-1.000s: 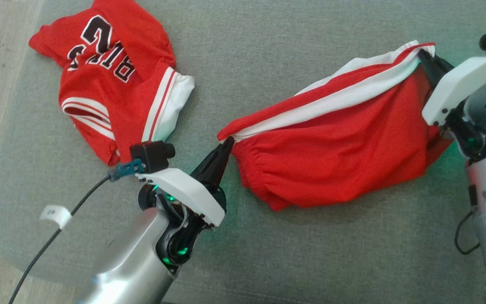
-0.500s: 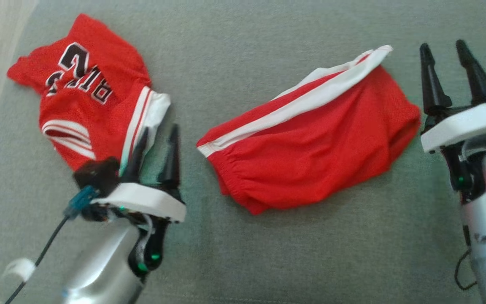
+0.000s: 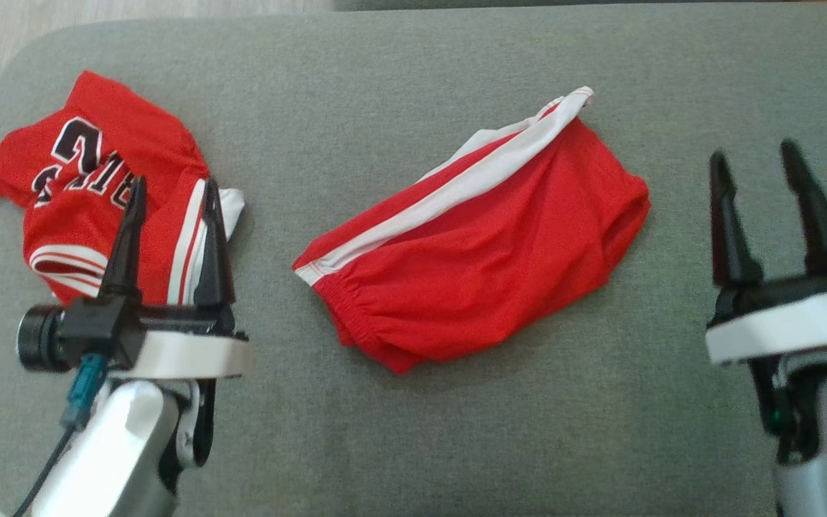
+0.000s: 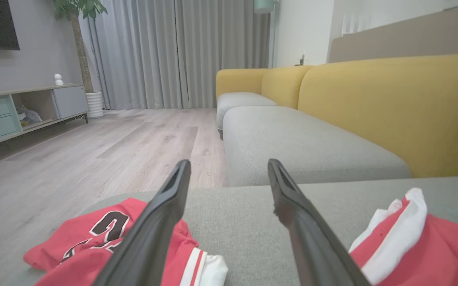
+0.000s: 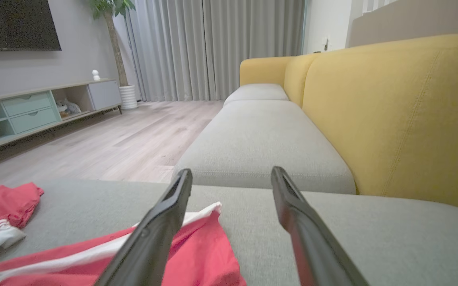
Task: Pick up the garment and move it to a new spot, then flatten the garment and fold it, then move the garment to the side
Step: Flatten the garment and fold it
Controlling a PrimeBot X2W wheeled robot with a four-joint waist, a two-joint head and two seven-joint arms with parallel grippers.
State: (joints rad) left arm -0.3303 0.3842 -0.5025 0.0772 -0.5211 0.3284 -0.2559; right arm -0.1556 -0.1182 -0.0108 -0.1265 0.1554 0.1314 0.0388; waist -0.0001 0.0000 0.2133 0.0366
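The red shorts (image 3: 478,266) lie between our left hand (image 3: 174,183) and right hand (image 3: 751,154), long axis slanting from near-left to far-right. Both hands hang released and empty, each near one end.

Left tool (image 3: 174,182) hides part of the jersey (image 3: 97,129); lettering unreadable.
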